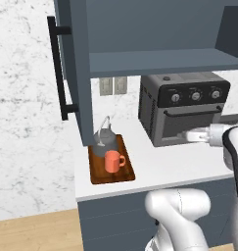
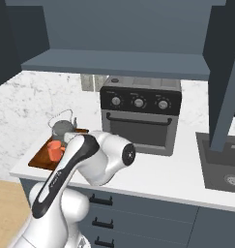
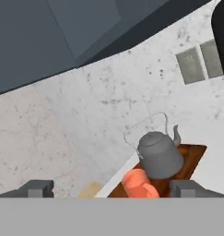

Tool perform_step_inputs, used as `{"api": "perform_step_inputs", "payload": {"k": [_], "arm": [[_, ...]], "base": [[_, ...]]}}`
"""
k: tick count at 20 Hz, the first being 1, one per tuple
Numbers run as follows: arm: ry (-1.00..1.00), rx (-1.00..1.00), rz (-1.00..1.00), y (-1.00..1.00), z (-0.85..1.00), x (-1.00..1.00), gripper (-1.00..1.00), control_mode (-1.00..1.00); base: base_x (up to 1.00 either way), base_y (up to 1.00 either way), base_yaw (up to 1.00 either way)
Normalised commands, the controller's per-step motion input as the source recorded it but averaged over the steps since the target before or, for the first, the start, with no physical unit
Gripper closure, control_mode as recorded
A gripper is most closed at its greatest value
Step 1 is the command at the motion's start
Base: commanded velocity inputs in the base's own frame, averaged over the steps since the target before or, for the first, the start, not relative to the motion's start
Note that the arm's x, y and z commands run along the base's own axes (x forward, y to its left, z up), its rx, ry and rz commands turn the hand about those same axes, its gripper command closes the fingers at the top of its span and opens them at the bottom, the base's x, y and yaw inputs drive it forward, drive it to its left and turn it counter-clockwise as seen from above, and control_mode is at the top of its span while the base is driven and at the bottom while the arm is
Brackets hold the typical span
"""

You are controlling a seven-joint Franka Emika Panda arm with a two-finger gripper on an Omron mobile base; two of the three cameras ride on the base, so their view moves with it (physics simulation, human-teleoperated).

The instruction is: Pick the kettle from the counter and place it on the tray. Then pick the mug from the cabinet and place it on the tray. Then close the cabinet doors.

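Note:
The reddish-brown tray (image 1: 97, 170) lies on the white counter (image 1: 179, 164) under the open cabinet (image 1: 164, 61). On the tray stand the grey kettle (image 1: 105, 138) at the back and the orange mug (image 1: 113, 161) in front of it. My gripper (image 1: 185, 135) hovers to the right of the tray, in front of the oven, open and holding nothing. In the hand view the gripper (image 3: 112, 189) has its fingertips (image 3: 37, 188) far apart, with the kettle (image 3: 159, 154), the mug (image 3: 138, 183) and the tray (image 3: 191, 159) ahead. Both cabinet doors stand open: the left door (image 1: 74, 63) and the right door (image 2: 225, 72).
A black toaster oven (image 1: 184, 108) with round knobs stands on the counter right of the tray. A dark sink (image 2: 220, 167) is set into the counter at the far right. The left door's black bar handle (image 1: 57, 68) juts out toward me. Wall outlets (image 1: 113, 86) sit behind the tray.

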Motion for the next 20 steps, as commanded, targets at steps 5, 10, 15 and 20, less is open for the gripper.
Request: {"api": "perform_step_inputs", "payload": {"k": [5,10,15,20], "arm": [[0.00,0.18,-0.10,-0.58,0.20,-0.03,-1.00,-1.00],[0.01,0.02,-0.08,-0.56,0.15,-0.06,-1.00,-1.00],[0.00,0.01,-0.06,-0.58,0.02,-0.10,-1.00,-1.00],[0.00,0.02,-0.04,-0.62,0.00,-0.16,-1.00,-1.00]], "base": [[0.00,0.00,0.00],[0.00,0.00,0.00],[0.00,0.00,0.00],[0.00,0.00,0.00]]}}
